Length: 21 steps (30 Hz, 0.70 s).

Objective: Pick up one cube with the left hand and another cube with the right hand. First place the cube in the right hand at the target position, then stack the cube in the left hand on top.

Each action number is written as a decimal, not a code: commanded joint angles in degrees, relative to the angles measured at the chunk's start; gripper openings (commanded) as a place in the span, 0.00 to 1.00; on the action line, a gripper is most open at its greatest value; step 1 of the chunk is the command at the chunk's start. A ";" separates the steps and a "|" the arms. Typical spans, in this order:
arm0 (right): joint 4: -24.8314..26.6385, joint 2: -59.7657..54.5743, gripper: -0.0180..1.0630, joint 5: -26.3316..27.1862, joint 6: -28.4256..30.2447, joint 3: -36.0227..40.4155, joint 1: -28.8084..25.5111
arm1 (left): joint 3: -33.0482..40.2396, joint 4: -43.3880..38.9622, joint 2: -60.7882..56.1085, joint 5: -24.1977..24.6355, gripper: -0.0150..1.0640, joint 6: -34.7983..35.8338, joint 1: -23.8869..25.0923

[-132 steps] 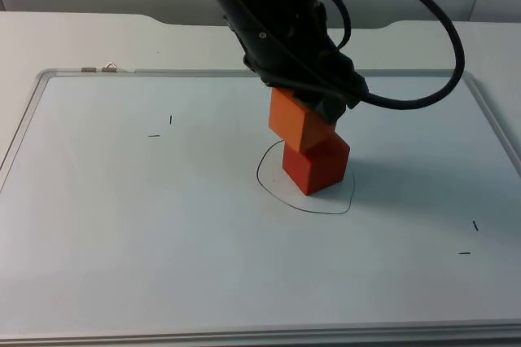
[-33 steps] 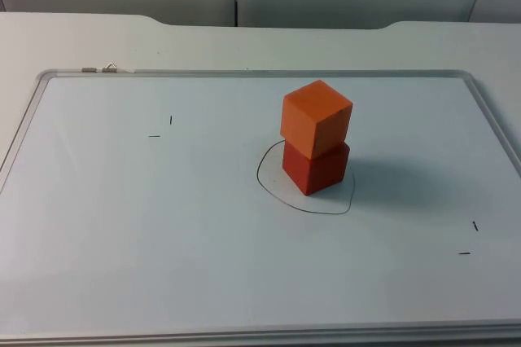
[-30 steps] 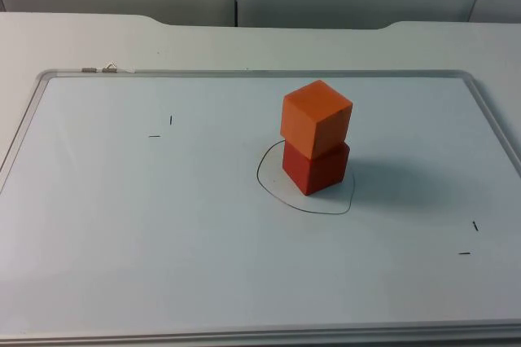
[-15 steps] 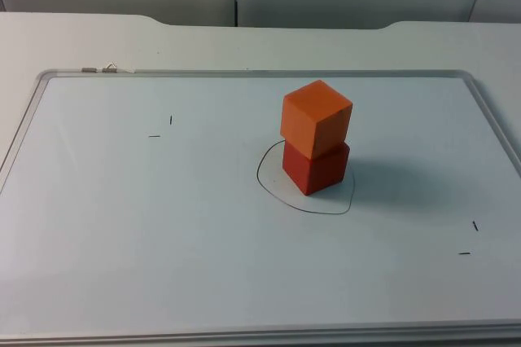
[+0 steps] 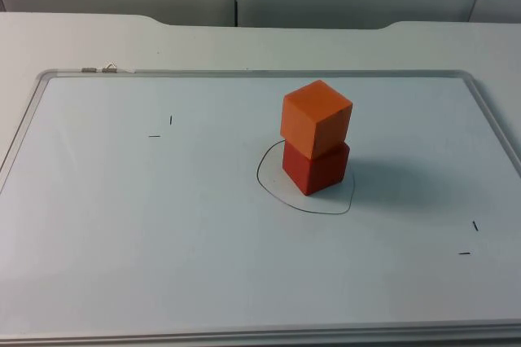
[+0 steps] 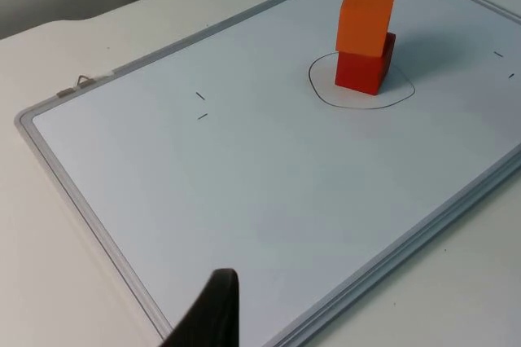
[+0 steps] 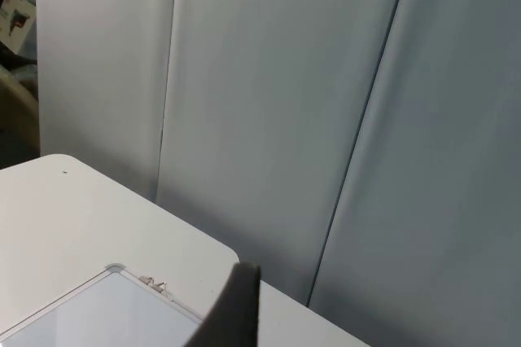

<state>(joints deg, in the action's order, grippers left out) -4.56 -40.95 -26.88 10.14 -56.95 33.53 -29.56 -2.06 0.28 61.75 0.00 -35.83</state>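
Orange cube (image 5: 317,117) sat stacked on red cube (image 5: 317,167), slightly twisted, inside the drawn outline (image 5: 306,197) right of centre on the whiteboard (image 5: 163,241), well apart from every frame edge. Left claw (image 6: 213,314) and right claw (image 7: 234,306) each showed one fingertip; open or closed, can't tell. White worktop (image 5: 81,37) bordered the board.

The right gripper's black fingertip (image 7: 236,306) rises before the grey partition wall (image 7: 326,119); beneath lie the white table top (image 7: 73,208) and a whiteboard corner (image 7: 106,310), a small clip (image 7: 155,285) on its frame.
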 commanded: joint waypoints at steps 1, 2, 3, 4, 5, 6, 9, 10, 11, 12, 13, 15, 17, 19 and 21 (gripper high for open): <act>-0.04 0.13 0.84 0.23 0.35 0.17 0.25 | 0.12 -0.04 -0.28 -0.08 0.99 0.46 -0.33; -0.04 0.13 0.84 0.23 0.35 0.17 0.25 | 0.12 -0.04 -0.28 -0.08 0.99 0.46 -0.33; -0.04 0.13 0.84 0.23 0.35 0.17 0.25 | 0.12 -0.04 -0.28 -0.08 0.99 0.46 -0.33; -0.02 0.13 0.84 0.12 0.35 0.17 0.25 | 0.12 0.09 -0.28 -0.08 0.99 0.46 -0.33; -0.02 0.13 0.84 0.08 0.50 0.17 0.25 | 0.12 0.21 -0.28 -0.08 0.99 0.00 -0.33; -0.02 0.13 0.84 -0.09 0.61 0.17 0.25 | 0.12 0.36 -0.28 -0.08 0.99 0.00 -0.33; -0.02 0.13 0.84 -0.50 0.61 0.17 0.25 | 0.12 0.36 -0.28 -0.08 0.99 0.00 -0.33; -0.02 0.13 0.84 -0.90 0.61 0.17 0.25 | 0.12 0.36 -0.28 -0.08 0.99 0.00 -0.33; -0.02 0.13 0.84 -0.90 0.61 0.17 0.25 | 0.12 0.36 -0.28 -0.08 0.99 0.00 -0.33; 0.09 0.13 0.84 -1.71 0.61 0.17 0.25 | 0.12 0.34 -0.28 -0.08 0.99 0.00 -0.33; 0.09 0.13 0.84 -2.13 0.61 0.17 0.25 | 0.12 0.13 -0.28 -0.08 0.99 0.34 -0.33; 0.34 0.25 0.84 -3.31 1.04 0.17 0.25 | 0.12 -1.08 -0.28 0.03 0.99 1.95 -0.33; 0.34 0.50 0.84 -3.85 1.04 0.17 0.25 | 0.12 -1.08 -0.28 0.03 0.99 2.12 -0.33; 0.75 1.48 0.84 -6.21 1.46 0.17 0.25 | 0.12 -1.08 -0.28 0.03 0.99 2.12 -0.33; 1.96 2.25 0.84 -8.26 2.45 0.30 0.25 | 0.12 -1.08 -0.28 0.03 0.99 2.12 -0.33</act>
<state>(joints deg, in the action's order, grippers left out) -3.49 -39.54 -33.58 11.47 -56.95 33.53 -29.56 -3.07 0.28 61.85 1.57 -35.83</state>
